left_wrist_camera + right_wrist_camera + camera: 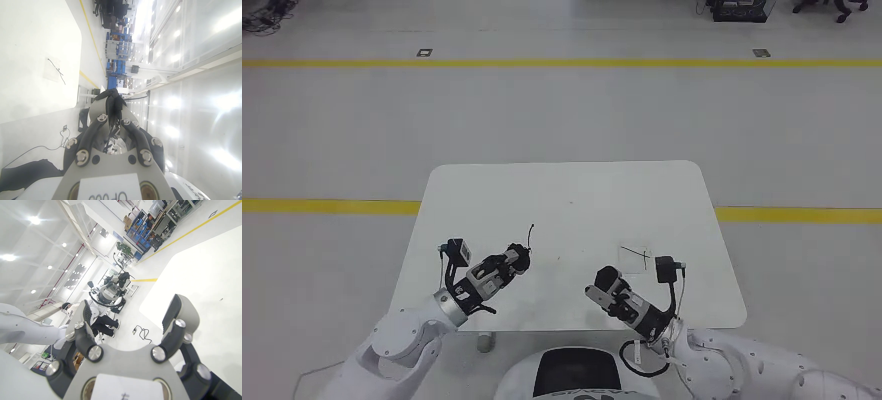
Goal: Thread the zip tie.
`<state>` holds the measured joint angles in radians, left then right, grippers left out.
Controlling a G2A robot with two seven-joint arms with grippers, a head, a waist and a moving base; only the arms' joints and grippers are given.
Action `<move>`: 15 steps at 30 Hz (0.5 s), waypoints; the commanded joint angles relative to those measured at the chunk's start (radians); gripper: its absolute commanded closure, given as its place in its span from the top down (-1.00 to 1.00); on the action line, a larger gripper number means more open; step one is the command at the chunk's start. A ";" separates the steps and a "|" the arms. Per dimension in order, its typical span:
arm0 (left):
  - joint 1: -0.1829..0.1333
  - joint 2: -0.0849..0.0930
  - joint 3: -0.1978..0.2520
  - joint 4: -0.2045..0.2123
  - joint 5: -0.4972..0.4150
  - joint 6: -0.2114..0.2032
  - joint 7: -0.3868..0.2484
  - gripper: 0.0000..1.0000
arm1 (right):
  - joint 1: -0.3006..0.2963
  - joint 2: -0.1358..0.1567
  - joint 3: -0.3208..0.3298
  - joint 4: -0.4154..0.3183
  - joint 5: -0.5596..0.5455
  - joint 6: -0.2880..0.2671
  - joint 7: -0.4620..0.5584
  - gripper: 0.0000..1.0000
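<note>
My left gripper (518,258) is shut on a thin black zip tie (531,236), held above the front left part of the white table (572,185). The tie's free end sticks out past the fingertips toward the far side. In the left wrist view the strap (110,134) runs between the closed black pads (113,106). My right gripper (603,281) hovers over the front right part of the table, open with nothing between its fingers (173,311). It is apart from the left gripper (123,277), which I see farther off in the right wrist view.
Two more black zip ties (636,252) lie crossed on a clear sheet (51,73) on the table's right side, just beyond the right gripper. The table's front edge lies close under both wrists.
</note>
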<state>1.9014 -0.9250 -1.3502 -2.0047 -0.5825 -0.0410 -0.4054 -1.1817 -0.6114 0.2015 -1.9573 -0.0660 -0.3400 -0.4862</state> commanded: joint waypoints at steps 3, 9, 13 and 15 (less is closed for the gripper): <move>0.000 0.000 0.000 0.000 0.000 0.001 0.000 -1.00 | 0.010 -0.004 0.039 -0.031 0.098 0.000 0.124 1.00; 0.000 0.000 0.000 0.000 0.000 0.001 0.000 -1.00 | 0.004 -0.007 0.136 -0.009 0.289 0.000 0.356 1.00; 0.000 0.000 0.000 0.000 0.000 0.001 0.000 -1.00 | -0.044 -0.017 0.235 0.011 0.422 0.000 0.488 1.00; 0.000 0.000 0.000 0.000 0.000 0.001 0.000 -1.00 | -0.082 -0.025 0.307 0.020 0.492 0.000 0.576 1.00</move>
<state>1.9010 -0.9250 -1.3497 -2.0045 -0.5822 -0.0404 -0.4051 -1.2463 -0.6332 0.4708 -1.9427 0.3922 -0.3400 0.0437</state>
